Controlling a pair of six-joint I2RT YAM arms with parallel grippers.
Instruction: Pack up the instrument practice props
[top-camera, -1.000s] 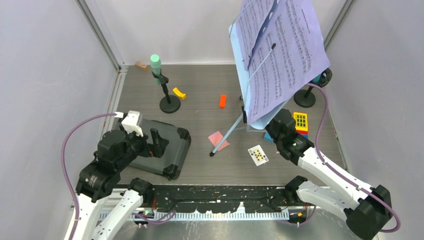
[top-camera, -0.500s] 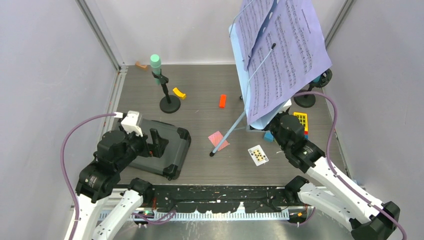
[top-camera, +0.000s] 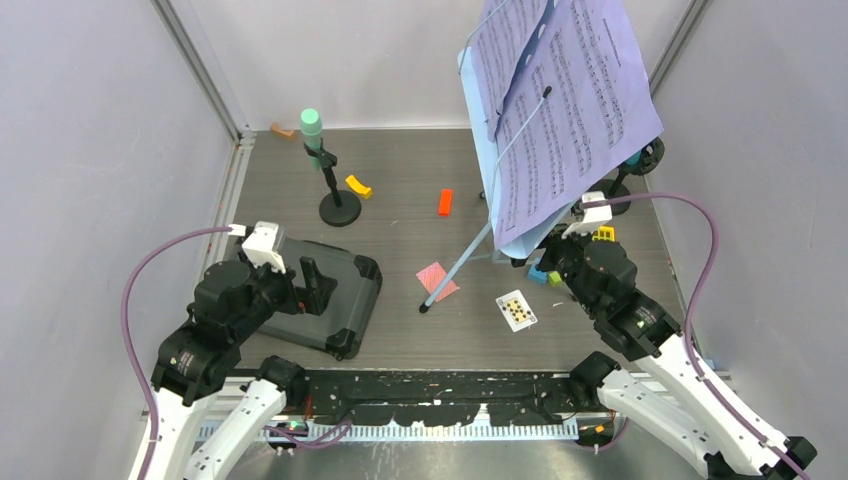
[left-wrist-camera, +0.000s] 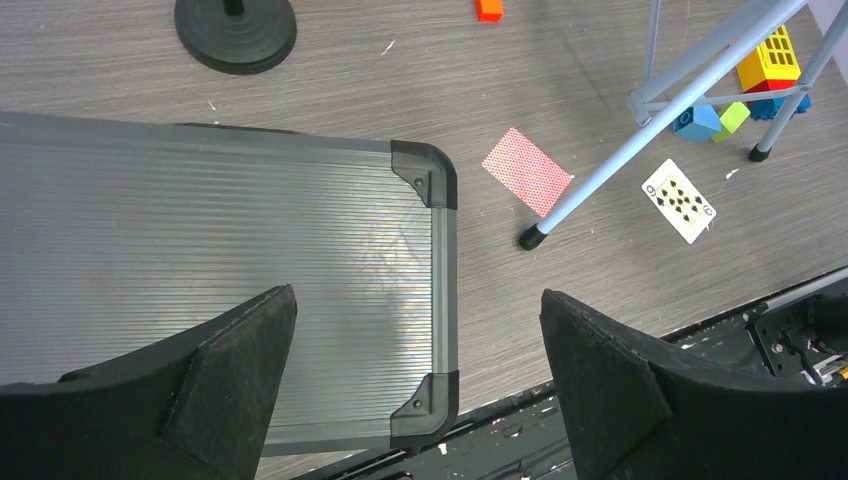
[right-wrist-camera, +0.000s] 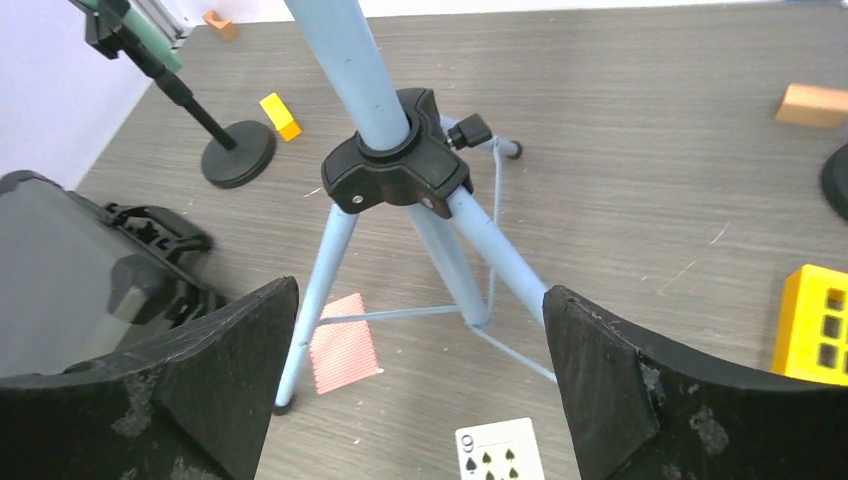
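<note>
— Zero props packed yet, or did I miss sth?

— Zero, far as I can see. Music stand (top-camera: 456, 266) is up on its three legs mid-surface, with the purple sheet pages (top-camera: 570, 110) on it. Green mic (top-camera: 311, 125) sits on its pole back left, round base (top-camera: 340, 210) on the surface. Blue mic (top-camera: 633, 158) is back right, mostly hidden behind the pages; the other base (top-camera: 612, 187) just shows.

— And the case?

— Case (left-wrist-camera: 200, 250) lies flat, near left. Lid looks shut, so can't tell what's inside.

— Claws?

— Both wide, both empty. Left claw (left-wrist-camera: 415, 300) hangs over the case lid near a corner, not touching. Right claw (right-wrist-camera: 420, 290) is in front of the stand. In the wrist view the legs run between its jaws just under the leg hub (right-wrist-camera: 395, 170), no contact that I can see.

— So what's left?

— Everything, imo: pages off, stand folded down, both mics + poles in. The case prob. needs opening first. My guess is the stand goes first, since the right claw is lined up on it.

— The small stuff?

— Cards (top-camera: 516, 310) and blocks (top-camera: 445, 202) lie scattered round the legs. They aren't props, so they can sit where they are.
</note>
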